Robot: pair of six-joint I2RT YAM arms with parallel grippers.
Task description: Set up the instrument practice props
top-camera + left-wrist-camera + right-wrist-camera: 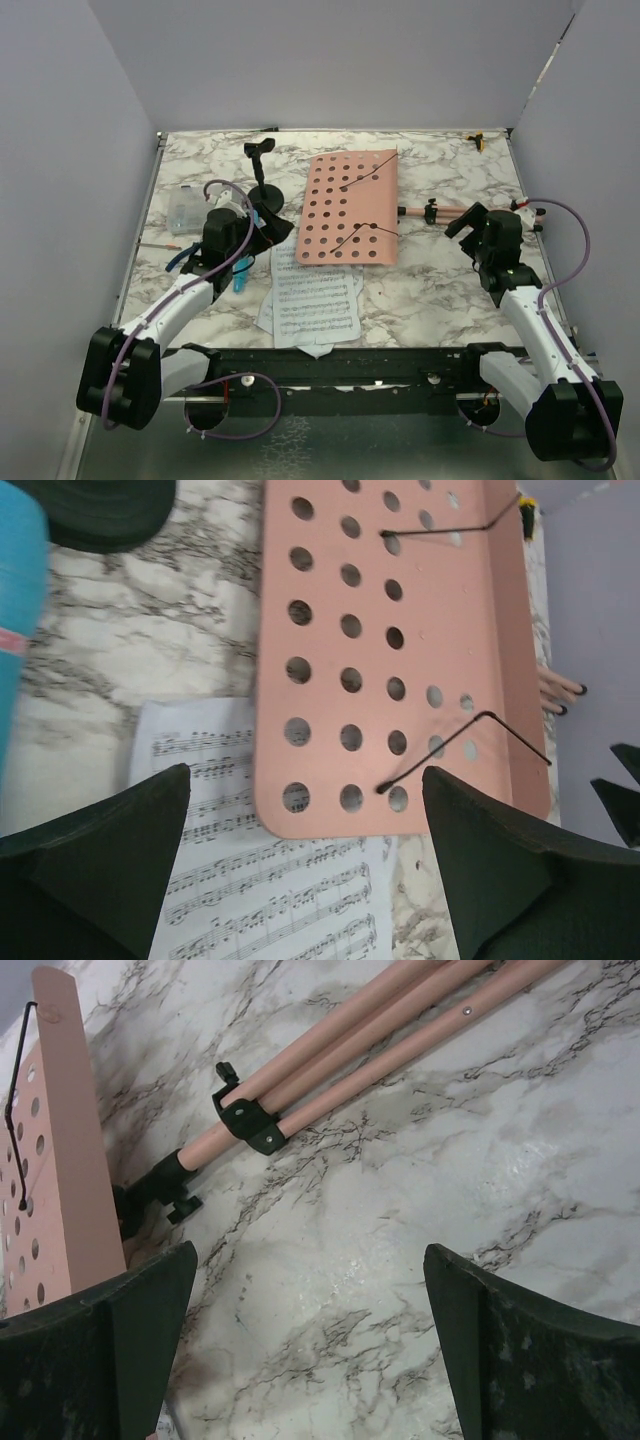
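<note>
Flat on marble-patterned desk [440,290]: pink hole-punched music stand panel [350,210], folded tripod legs [440,212] to its right. White sheet-music pages [315,300] at panel's near edge, partly overlapped. Small black round-based mic stand [266,192] just left of panel; blue toy microphone [244,283] near-left. Left pincer [307,780] spread wide, empty, over panel's near-left corner. Right pincer [310,1250] spread wide, empty, right of panel.

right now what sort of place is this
Probably a robot test cell, not a music room: a marble-patterned table walled by plain grey panels, a left arm and right arm bolted at its near edge, and a pink music stand lying flat as a prop.
</note>
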